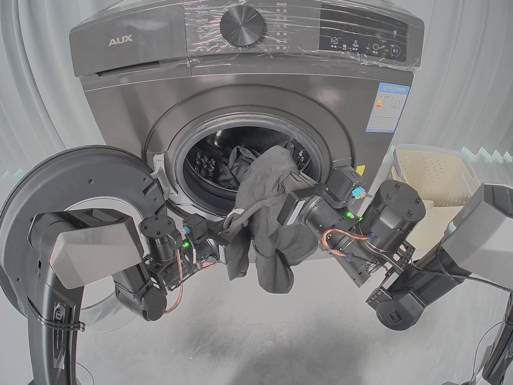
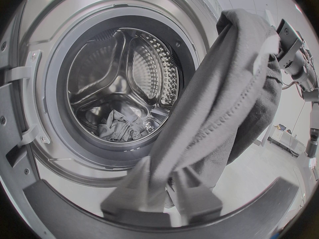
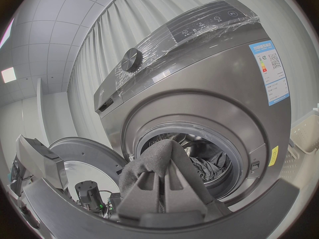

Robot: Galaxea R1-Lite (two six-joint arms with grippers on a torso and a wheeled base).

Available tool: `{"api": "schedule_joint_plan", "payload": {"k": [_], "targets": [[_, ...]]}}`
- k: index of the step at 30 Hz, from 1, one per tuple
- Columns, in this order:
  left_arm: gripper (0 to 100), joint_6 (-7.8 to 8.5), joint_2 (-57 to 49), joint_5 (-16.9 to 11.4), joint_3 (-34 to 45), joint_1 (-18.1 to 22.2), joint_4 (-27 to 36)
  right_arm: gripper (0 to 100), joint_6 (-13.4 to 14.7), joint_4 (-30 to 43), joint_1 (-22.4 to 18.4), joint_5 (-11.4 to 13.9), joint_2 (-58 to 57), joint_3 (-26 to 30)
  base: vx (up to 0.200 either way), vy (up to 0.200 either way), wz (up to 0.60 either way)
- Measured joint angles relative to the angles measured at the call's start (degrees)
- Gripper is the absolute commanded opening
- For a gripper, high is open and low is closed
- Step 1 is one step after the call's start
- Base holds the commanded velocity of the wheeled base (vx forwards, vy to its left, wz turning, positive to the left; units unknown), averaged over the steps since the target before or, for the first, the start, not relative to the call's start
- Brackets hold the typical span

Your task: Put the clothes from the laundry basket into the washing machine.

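**A:** Where is the garment being held?

**B:** The dark grey garment [image 1: 270,209] is held just outside the open mouth of the washing machine [image 1: 133,102], strung between both arms. The left jaws are closed on a lower edge, below the door seal. The right jaws are clamped on the upper fold, up at the rim of the drum [image 2: 133,77]. A long tail is left hanging beneath both grips, towards the floor.

**A:** And the rest of the load?

**B:** Other clothes [image 2: 118,126] are seen lying at the bottom of the drum. The laundry basket [image 1: 443,177] is stood just to the right of the machine, and nothing can be made out in the part of it that shows.

**A:** What could go wrong from here?

**B:** If the cloth is released where it is now, little of it would be carried past the seal, so it could be draped over the lip or dropped to the floor. The hanging tail is the likeliest part to be left outside and later trapped by the door [image 1: 69,177]. If only one grip is let go, the cloth would be swung from the other and might be dragged back out. The open door, just beside the left arm, could be knocked.
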Motion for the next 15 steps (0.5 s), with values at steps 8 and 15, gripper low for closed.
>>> {"api": "schedule_joint_plan", "payload": {"k": [8, 15], "targets": [[0, -0.11, -1.4, -0.1, 1.1, -0.4, 0.0, 0, 0.1, 0.3, -0.5, -0.3, 0.1, 0.4, 0.000, 0.000, 0.00], [0, 0.01, -6.5, -1.8, 7.8, -1.0, 0.0, 0, 0.6, 0.4, -2.5, -1.6, 0.8, 0.7, 0.000, 0.000, 0.00]]}}
